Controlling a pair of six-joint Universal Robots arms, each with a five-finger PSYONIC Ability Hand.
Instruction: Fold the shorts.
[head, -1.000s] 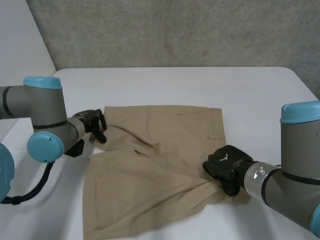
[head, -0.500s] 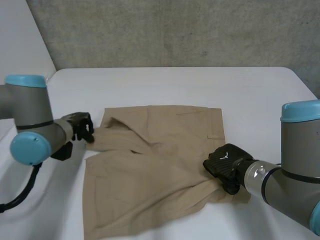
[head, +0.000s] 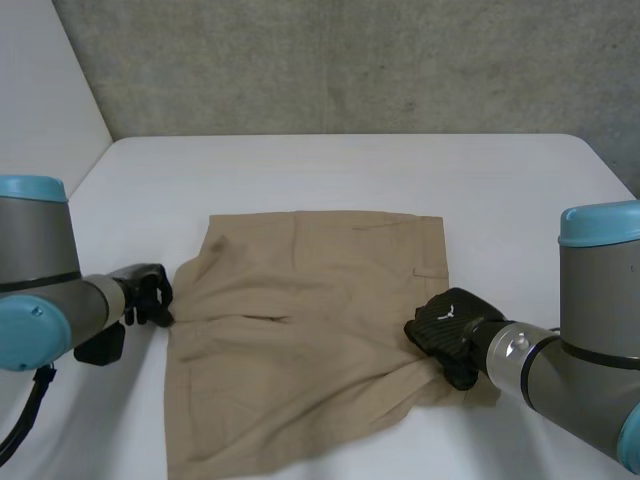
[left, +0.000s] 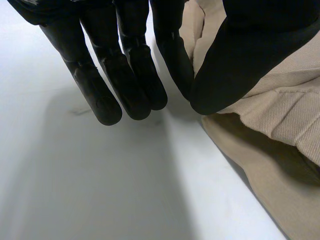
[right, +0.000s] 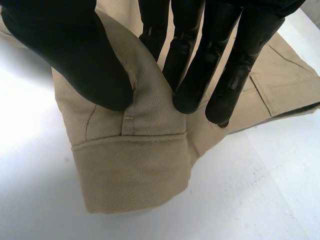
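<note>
Fingers (right: 192, 75) and thumb of the right hand (head: 445, 325) are pinched on a raised, cuffed hem of the khaki shorts (head: 300, 320), seen at the lower right of the head view. The shorts are spread across the white table (head: 330, 165) at the frame's centre and are puckered where they are gripped. At the left of the frame, the left hand (head: 148, 295) is held just beside the garment's left edge, its fingers (left: 107, 95) straight, close together, with thumb and index finger pinching that edge.
</note>
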